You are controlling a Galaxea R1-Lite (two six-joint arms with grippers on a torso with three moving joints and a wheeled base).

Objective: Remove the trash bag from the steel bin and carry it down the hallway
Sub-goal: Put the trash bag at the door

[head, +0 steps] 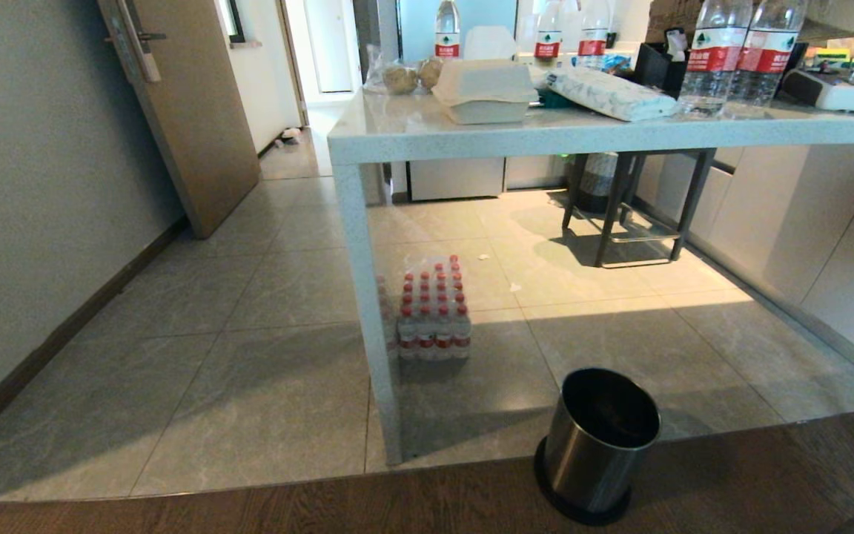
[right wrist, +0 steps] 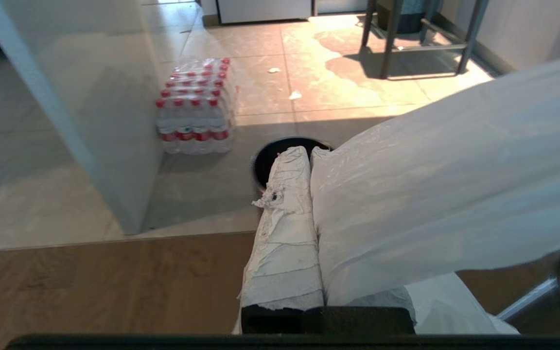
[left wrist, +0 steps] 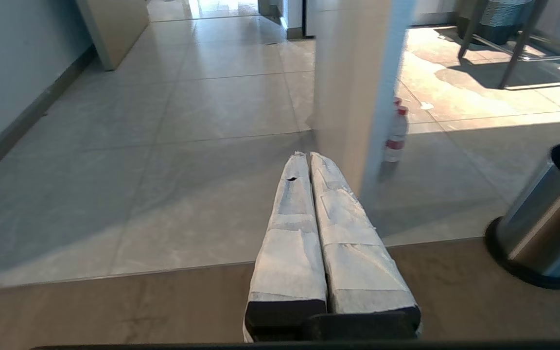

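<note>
Head view only gives me the desk [head: 412, 130], the water bottle pack [head: 433, 311] and the empty steel bin [head: 599, 445] on the floor. My right wrist view adds the trash bag [right wrist: 455, 180], pinched in my right tool [right wrist: 306, 151] on the near side of the bin. Left tool [left wrist: 307, 156] is closed, empty.

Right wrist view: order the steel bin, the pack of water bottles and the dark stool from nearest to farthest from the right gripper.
1. Steel bin, just beyond the right gripper, whose fingers are shut on the white trash bag.
2. Pack of water bottles, farther out on the tiles beside the table leg.
3. Dark stool, farthest, by the wall.
</note>
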